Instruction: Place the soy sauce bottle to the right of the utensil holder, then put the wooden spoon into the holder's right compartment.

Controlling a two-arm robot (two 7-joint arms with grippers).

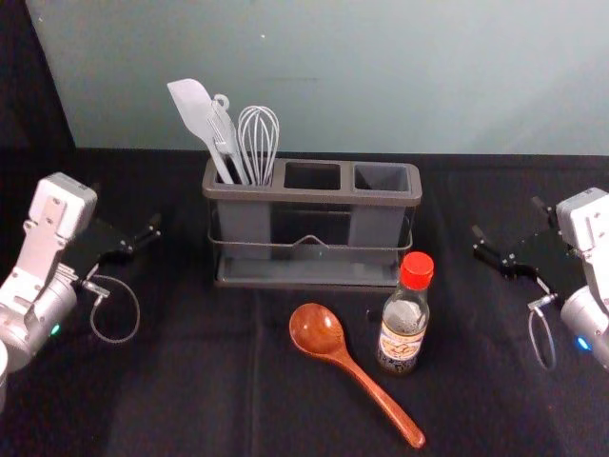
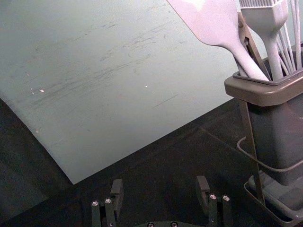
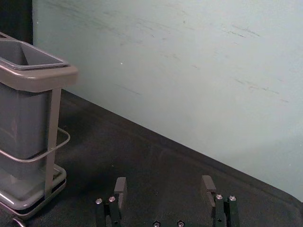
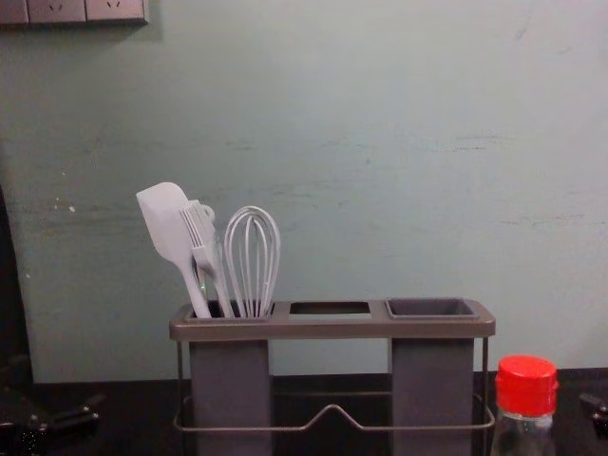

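Nearest my wrist cameras: left gripper and right gripper, jaws wide on both. Bottle: upright, inward of the right jaws and nearer my body, in front of the holder's right end. Spoon: flat on the cloth, between the two pairs of jaws and nearer me, bowl left of the bottle, handle slanting rightward toward me. Holder: between the grippers, apart from both. Its compartment nearest the left jaws carries spatula, brush and whisk.
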